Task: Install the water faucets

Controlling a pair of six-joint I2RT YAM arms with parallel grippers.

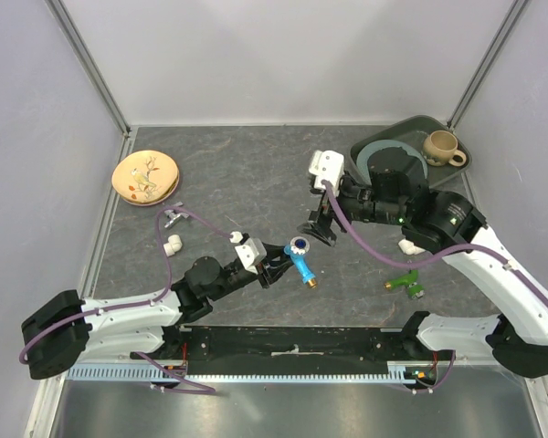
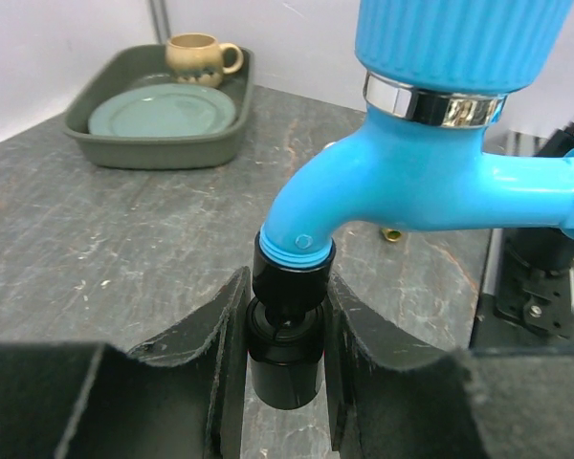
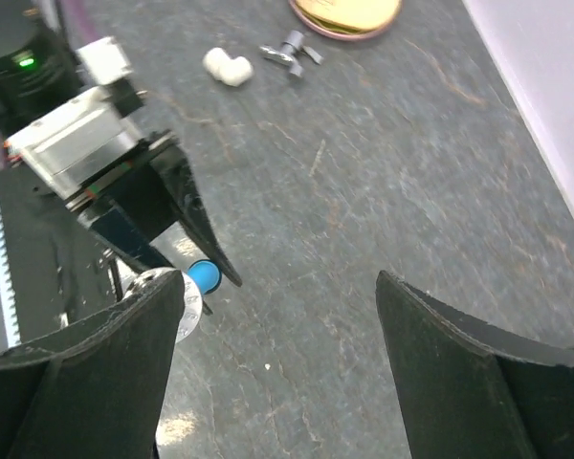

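Blue faucet (image 2: 411, 182): glossy moulded plastic, ribbed round knob over a chrome ring, curved spout ending in a matte black end piece. The top view shows its brass-coloured threaded tip and places it mid-way across the dark, veined table (image 1: 237, 173). Left gripper (image 2: 285, 330) is clamped on that black end piece, its rough black pads pressing both sides. Right gripper (image 3: 279, 325) hangs just beyond, jaws spread wide and holding nothing, while the green faucet (image 1: 405, 283) lies on the table near the right arm, well apart from the blue one.
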